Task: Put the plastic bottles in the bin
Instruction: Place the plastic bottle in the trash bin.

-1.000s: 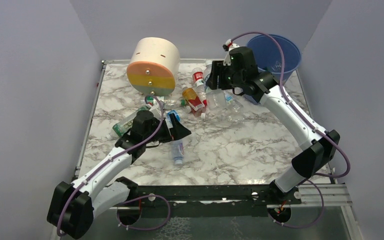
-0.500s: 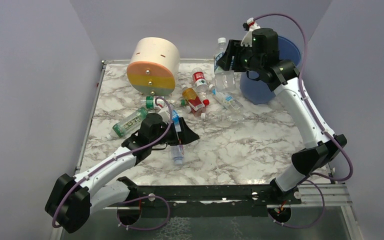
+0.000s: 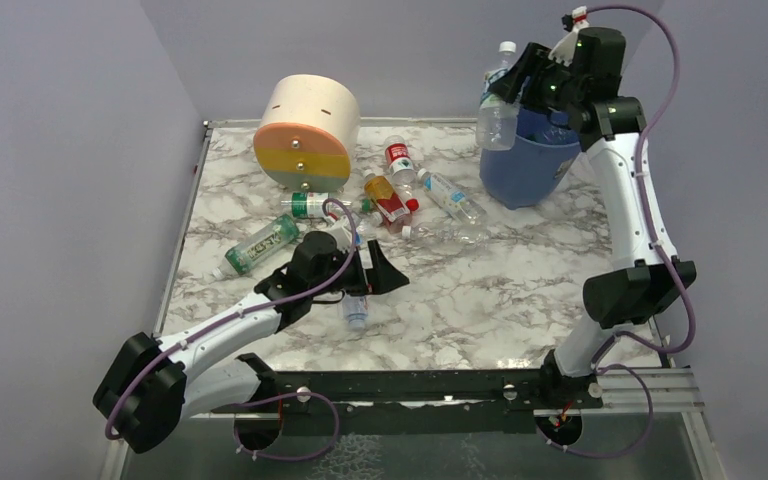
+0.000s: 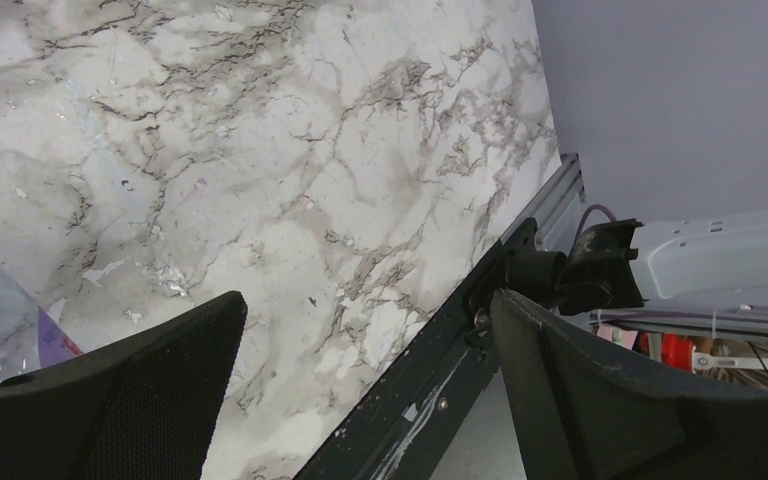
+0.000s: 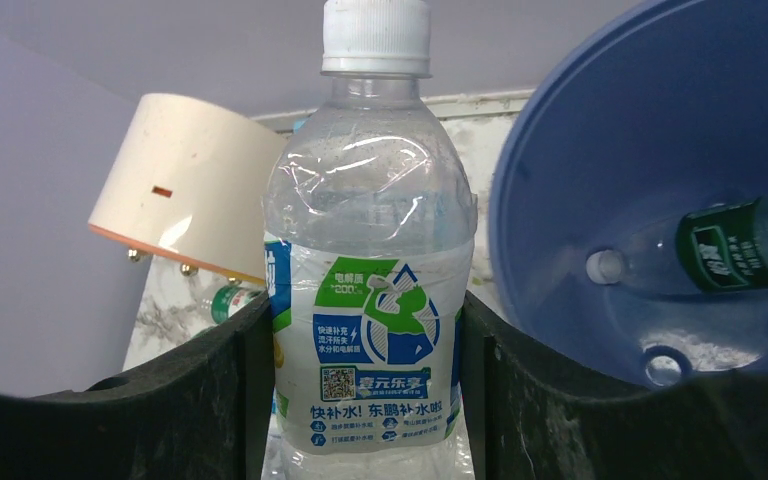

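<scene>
My right gripper is shut on a clear plastic bottle with a white cap and a blue-green label. It holds the bottle upright, high beside the left rim of the blue bin. A green-labelled bottle lies inside the bin. My left gripper stands open low over the table, with nothing between its fingers. A blue-capped bottle lies just beside it. Several more bottles lie mid-table: a green one, an orange-tinted one, a clear one.
A cream, orange and yellow cylinder lies on its side at the back left. Grey walls close in the table on three sides. A black rail runs along the near edge, also in the left wrist view.
My right arm has lifted the bottle from the pile up and to the right, to the bin's rim. My left gripper has edged right, staying open.
</scene>
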Controlling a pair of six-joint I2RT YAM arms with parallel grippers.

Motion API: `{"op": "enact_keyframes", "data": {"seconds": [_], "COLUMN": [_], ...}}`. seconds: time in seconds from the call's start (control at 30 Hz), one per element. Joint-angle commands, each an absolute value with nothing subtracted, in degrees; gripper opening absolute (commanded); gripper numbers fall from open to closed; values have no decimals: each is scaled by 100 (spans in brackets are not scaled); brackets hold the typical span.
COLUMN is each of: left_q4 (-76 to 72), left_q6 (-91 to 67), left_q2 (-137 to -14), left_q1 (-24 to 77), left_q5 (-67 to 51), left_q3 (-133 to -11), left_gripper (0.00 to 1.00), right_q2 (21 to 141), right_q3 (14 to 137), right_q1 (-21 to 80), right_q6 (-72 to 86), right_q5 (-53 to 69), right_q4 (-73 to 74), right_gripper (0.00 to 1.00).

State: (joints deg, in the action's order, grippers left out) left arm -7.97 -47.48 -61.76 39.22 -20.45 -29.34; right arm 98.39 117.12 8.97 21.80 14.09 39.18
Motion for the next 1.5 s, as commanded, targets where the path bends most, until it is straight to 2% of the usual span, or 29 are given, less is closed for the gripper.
{"op": "enact_keyframes", "data": {"seconds": [0.0, 0.43, 0.63, 0.9, 1.03, 1.27, 1.47], "left_q4": [-1003, -515, -389, 109, 452, 978, 1256], "left_q6": [-4776, -4728, -4672, -4359, -4168, -3968, -3902], "left_q2": [-6172, -6114, -6116, -6057, -5996, -6028, -6005], "left_q1": [4064, 4542, 4590, 4605, 4605, 4605, 4601], "left_q5": [-1915, -1514, -1478, -1225, -1044, -743, -567], "left_q3": [-3119, -3329, -3430, -3726, -3925, -4193, -4254], "left_gripper": [99, 99, 99, 99, 99, 99, 99], "right_q2": [10029, 10457, 10797, 10900, 10886, 10801, 10661], "right_q3": [11917, 11836, 12118, 11797, 11772, 11775, 11623], "right_q1": [222, -1061, -1134, -1138, -1132, -1134, -1134], "right_q6": [2589, 3535, 3630, 3448, 3331, 3259, 3166], "right_q5": [2352, 3285, 3286, 3139, 3033, 3018, 2931], "right_q4": [3538, 2698, 2608, 2512, 2573, 2654, 2708], "right_gripper": [60, 60, 60, 61, 67, 72, 80]}}
